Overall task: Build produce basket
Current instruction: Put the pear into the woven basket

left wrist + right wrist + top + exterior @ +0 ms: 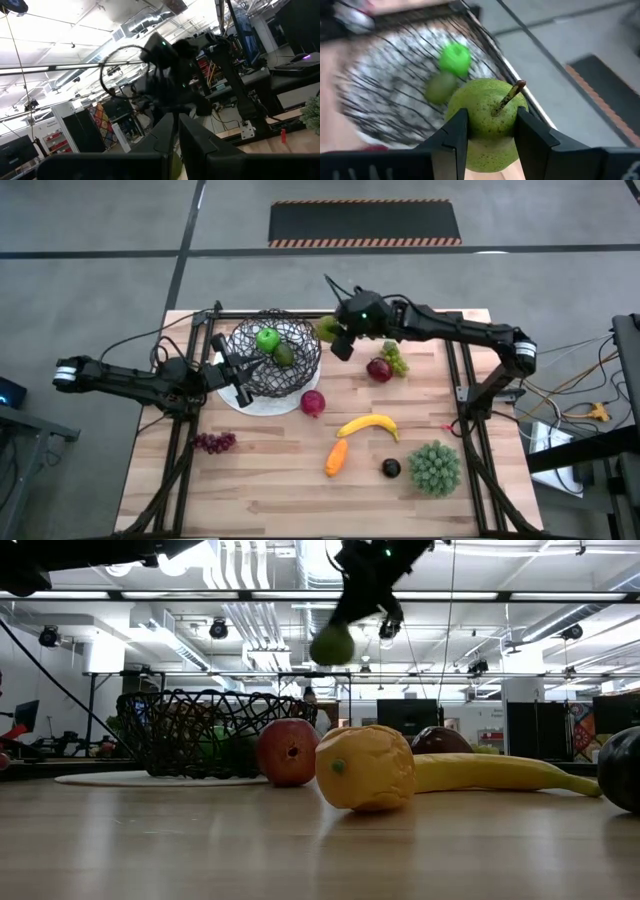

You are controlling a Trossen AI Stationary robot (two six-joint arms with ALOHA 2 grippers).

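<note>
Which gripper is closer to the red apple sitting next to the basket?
Left. The left gripper sits at the basket's left rim, a little closer to the red apple. The right gripper holds a pear off the basket's far right side.

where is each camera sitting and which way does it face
High view: above the table, looking straight down; both arms, basket on plate.
Low view: table height, looking level past orange piece; right gripper overhead.
Left wrist: on the left arm, looking toward the right arm; own fingers.
Right wrist: on the right arm, looking down at the basket; fingers clamp pear.
Shared: pear, high and low.
</note>
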